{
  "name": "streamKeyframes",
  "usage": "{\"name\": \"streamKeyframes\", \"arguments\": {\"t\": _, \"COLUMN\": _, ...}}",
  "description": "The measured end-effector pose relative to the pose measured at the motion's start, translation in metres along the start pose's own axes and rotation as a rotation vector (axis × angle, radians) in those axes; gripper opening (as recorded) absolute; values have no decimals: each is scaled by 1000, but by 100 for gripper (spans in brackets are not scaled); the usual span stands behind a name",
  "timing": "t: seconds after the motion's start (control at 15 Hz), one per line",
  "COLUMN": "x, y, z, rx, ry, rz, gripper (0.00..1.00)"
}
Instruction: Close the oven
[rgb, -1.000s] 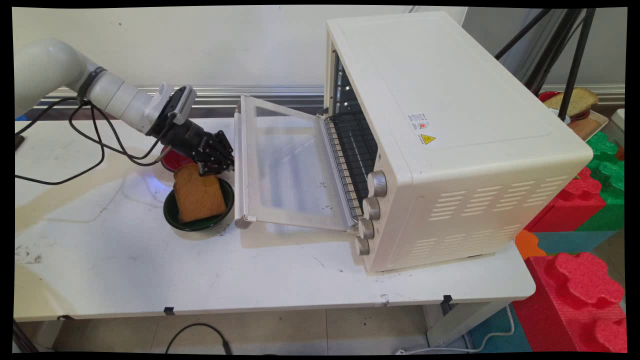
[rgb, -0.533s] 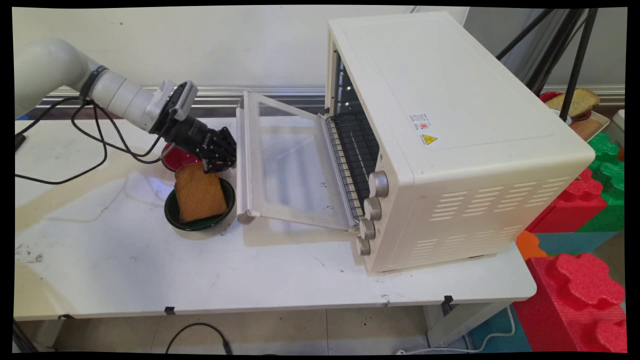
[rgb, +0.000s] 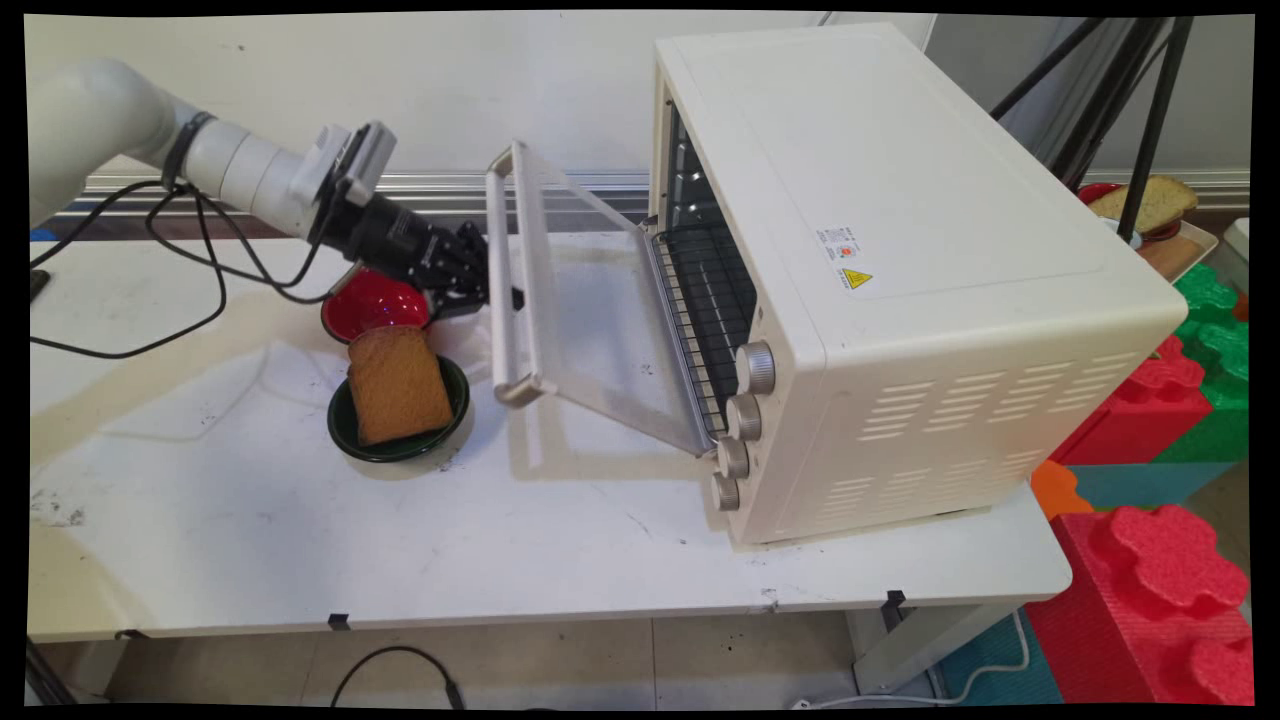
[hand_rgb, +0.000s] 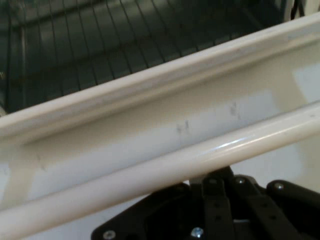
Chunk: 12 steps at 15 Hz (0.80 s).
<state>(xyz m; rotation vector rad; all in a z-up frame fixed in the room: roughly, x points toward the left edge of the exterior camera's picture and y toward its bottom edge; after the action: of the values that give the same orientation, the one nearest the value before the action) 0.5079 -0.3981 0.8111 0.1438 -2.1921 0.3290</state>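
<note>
The gripper presses under the handle of the half-raised oven door, its fingers pressed together, and the door could slip off and fall near the toast in the green bowl.

The pincer sits against the handle of the oven door, which stands half raised. The oven lies beyond the door, on the bench. Just below the pincer is a bowl; nearer the bench's front edge, toast lies in a second bowl.
</note>
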Motion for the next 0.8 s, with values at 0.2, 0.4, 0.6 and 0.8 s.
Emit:
{"name": "streamKeyframes", "arguments": {"t": 0.2, "x": 17, "y": -3, "z": -1, "rx": 12, "ry": 59, "rz": 9, "gripper": 0}}
{"name": "streamKeyframes", "arguments": {"t": 0.4, "x": 37, "y": -8, "z": 2, "rx": 26, "ry": 113, "rz": 14, "gripper": 0}}
{"name": "streamKeyframes", "arguments": {"t": 0.6, "x": 57, "y": -13, "z": 10, "rx": 37, "ry": 152, "rz": 18, "gripper": 0}}
{"name": "streamKeyframes", "arguments": {"t": 0.8, "x": 72, "y": -17, "z": 19, "rx": 45, "ry": 173, "rz": 21, "gripper": 0}}
